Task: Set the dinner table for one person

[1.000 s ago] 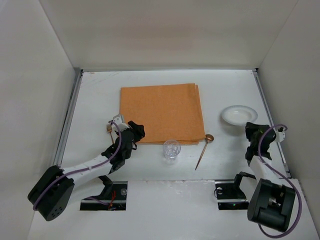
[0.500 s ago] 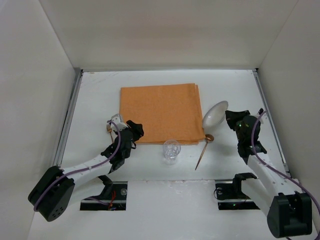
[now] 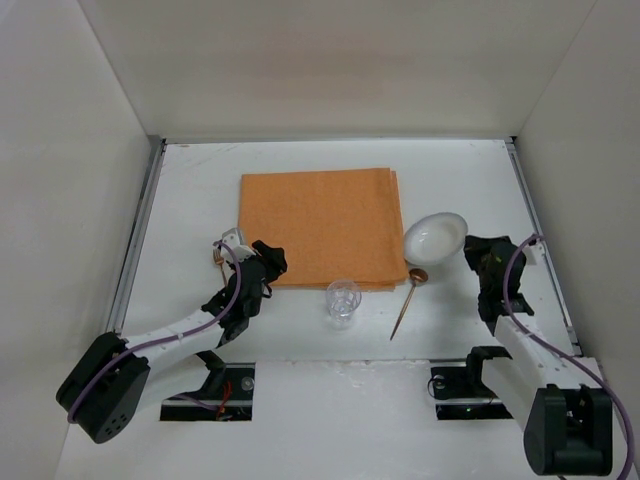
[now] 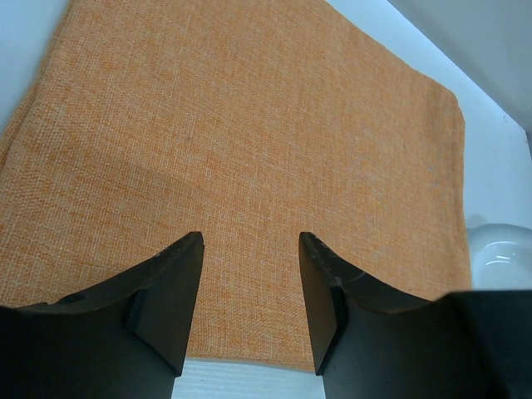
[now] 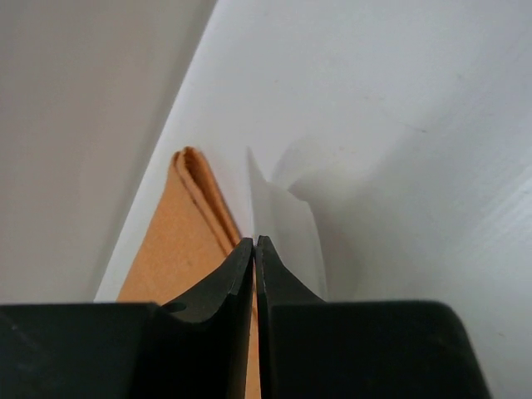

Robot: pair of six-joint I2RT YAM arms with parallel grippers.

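Note:
The dinner table is a white tabletop with an orange placemat at its middle. My right gripper is shut on the right rim of a white plate, which hangs tilted just off the placemat's right edge. In the right wrist view the plate shows edge-on, running out from between the closed fingertips of the right gripper. My left gripper is open and low over the placemat's front left corner, and in its wrist view the left gripper has only cloth between its fingers.
A clear glass stands in front of the placemat. A gold spoon lies slanted to its right, under the plate's near side. A gold fork lies left of the placemat, partly hidden by my left arm. Metal rails edge the table.
The right gripper closed on the plate's rim, lifted it from the table's right side and carried it left to the placemat's edge. The left arm stayed still.

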